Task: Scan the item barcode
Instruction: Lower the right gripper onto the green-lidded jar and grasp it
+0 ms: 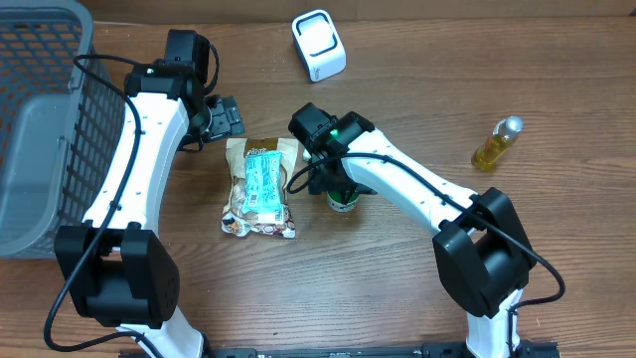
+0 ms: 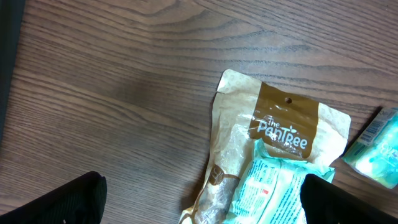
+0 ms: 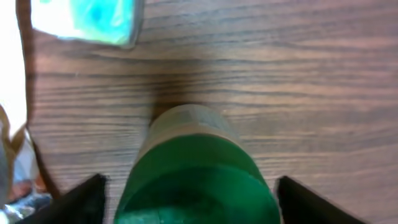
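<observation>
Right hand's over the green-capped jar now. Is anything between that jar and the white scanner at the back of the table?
A small teal packet is. The green-capped jar sits between the right hand's open fingers, and the packet lies between it and the white box-shaped scanner. The tan-and-teal snack bag lies off to the side.

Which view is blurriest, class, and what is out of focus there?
Right wrist view: blurriest, the green-lidded container near the lens is soft. Left wrist view: sharp, print on the snack bag is legible. Overhead view: crisp, evenly lit.
</observation>
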Available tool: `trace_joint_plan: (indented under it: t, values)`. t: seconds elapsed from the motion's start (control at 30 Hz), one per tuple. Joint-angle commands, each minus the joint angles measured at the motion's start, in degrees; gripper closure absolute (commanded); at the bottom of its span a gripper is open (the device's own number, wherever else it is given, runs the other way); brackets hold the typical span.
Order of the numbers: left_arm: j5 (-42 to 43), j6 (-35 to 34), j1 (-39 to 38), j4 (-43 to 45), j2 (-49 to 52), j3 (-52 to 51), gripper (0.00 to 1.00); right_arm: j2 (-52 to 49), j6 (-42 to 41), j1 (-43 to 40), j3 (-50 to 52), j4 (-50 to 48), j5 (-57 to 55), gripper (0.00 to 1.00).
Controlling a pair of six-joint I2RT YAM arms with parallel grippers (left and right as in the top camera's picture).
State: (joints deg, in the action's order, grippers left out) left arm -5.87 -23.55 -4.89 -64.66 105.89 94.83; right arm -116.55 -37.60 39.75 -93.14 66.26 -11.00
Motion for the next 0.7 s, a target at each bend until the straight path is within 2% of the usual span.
trace_joint_plan:
  t: [0.0, 0.13, 0.27, 0.37, 0.47, 0.53, 0.6, 0.67]
  values:
    - [-0.5, 0.85, -0.39, 0.22, -0.76, 0.81, 0.0, 0.17, 0.79, -0.33, -1.86, -0.11, -0.96, 0.0]
    - [-0.5, 0.85, -0.39, 0.22, -0.76, 0.81, 0.01, 0.17, 0.33, -0.59, -1.86, -0.11, -0.72, 0.0]
    - [-0.5, 0.85, -0.39, 0.22, -0.76, 0.81, 0.01, 0.17, -5.81, -1.75, -1.81, 0.72, 1.33, 0.0]
    - [-0.5, 0.85, -0.39, 0.22, -0.76, 0.81, 0.01, 0.15, -10.97, -3.04, -1.7, 2.23, 6.21, 0.0]
    - [-0.5, 0.85, -0.39, 0.22, -0.79, 0.81, 0.01, 0.15, -11.04, -3.52, -1.68, 2.05, 10.78, 0.0]
    - [-0.5, 0.85, -0.39, 0.22, -0.76, 0.81, 0.0, 0.15, -11.02, -3.5, -1.68, 1.75, 10.64, 0.05]
    - [-0.5, 0.85, -0.39, 0.22, -0.76, 0.81, 0.0, 0.15, -11.02, -3.5, -1.68, 1.36, 10.62, 0.21]
    - [-0.5, 0.85, -0.39, 0.22, -0.76, 0.81, 0.0, 0.15, -10.99, -3.5, -1.68, 1.29, 10.4, 0.33]
